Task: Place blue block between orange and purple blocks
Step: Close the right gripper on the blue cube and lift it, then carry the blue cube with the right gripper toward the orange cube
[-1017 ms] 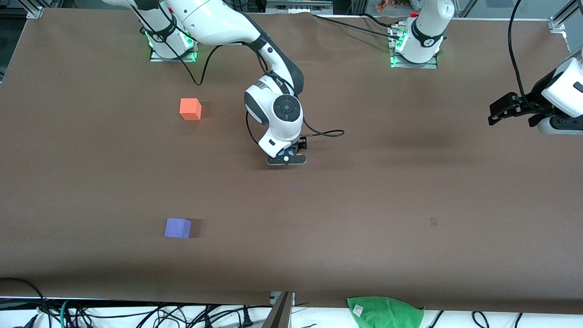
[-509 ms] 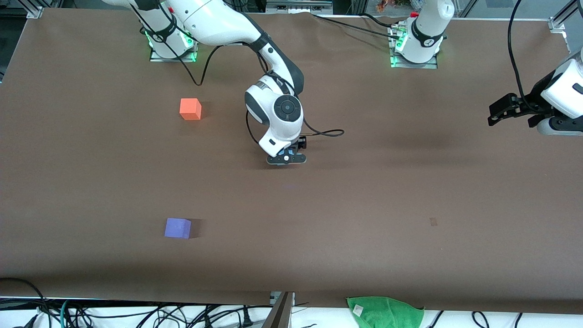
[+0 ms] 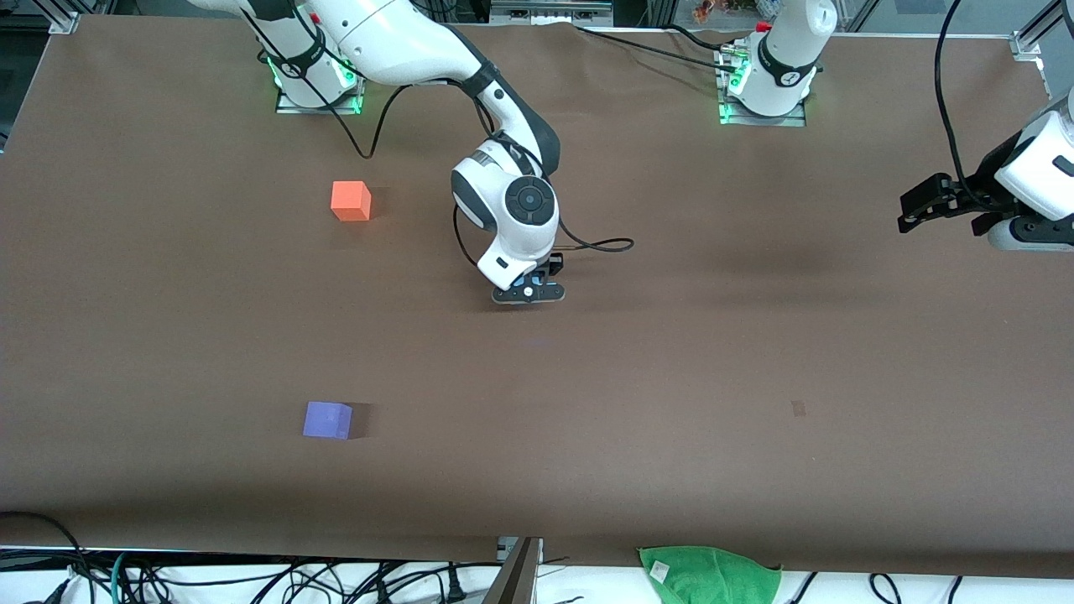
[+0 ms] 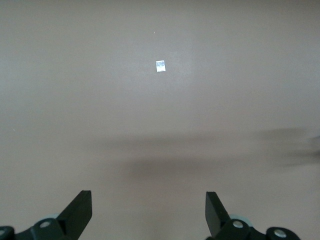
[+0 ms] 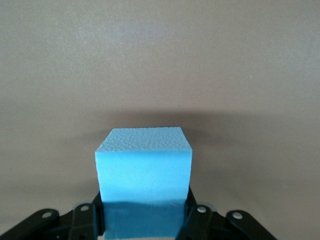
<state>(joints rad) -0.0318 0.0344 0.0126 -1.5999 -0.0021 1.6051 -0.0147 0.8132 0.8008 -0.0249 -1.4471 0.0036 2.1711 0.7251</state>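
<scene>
Blue block sits squeezed in my right gripper, down at the table's middle. My left gripper waits spread wide over the left arm's end.

We see two arms w/ glossy white shells, black joint bands and black cables looping off them. Bases sit on metal plates w/ green lights glowing at the foot. Right arm: round grey disc on the wrist housing above its fingers, small black camera block beside it. Right gripper is a black bar w/ pale screw heads; left gripper is matte black. In the left wrist view, fingers are flat black wedges, silver screws just below them.
</scene>
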